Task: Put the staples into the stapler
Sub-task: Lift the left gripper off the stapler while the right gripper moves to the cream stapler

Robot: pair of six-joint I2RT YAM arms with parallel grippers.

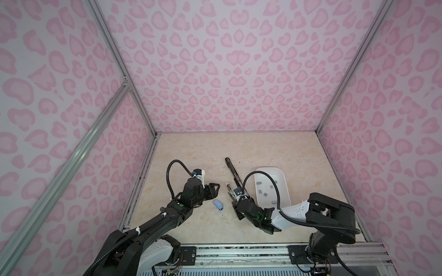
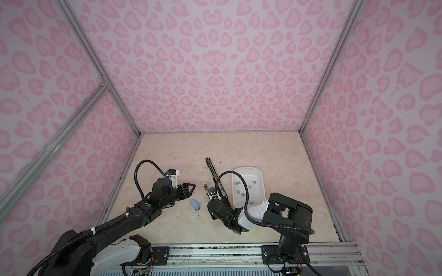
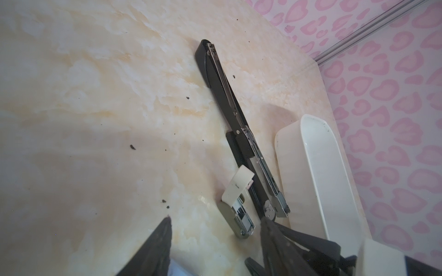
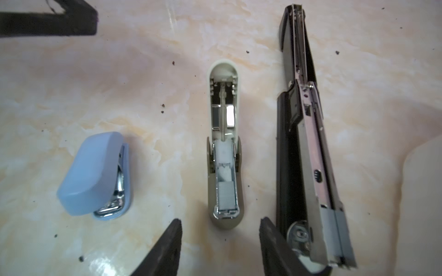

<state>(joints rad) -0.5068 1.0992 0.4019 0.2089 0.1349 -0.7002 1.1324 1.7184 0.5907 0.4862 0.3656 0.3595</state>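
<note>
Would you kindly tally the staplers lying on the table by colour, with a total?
Blue stapler: 1
Beige stapler: 1
Black stapler: 1
Total: 3

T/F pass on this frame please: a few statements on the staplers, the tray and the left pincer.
1. The white tray holds grey staples. True.
2. The blue stapler is flipped open. False: it lies closed on the table.
3. The long black stapler lies opened out beside the tray. True.
4. The left pincer grips a staple block. False: its jaws stand apart with nothing between them.
5. The beige stapler is shut. False: its top is swung back and the channel is exposed.
</note>
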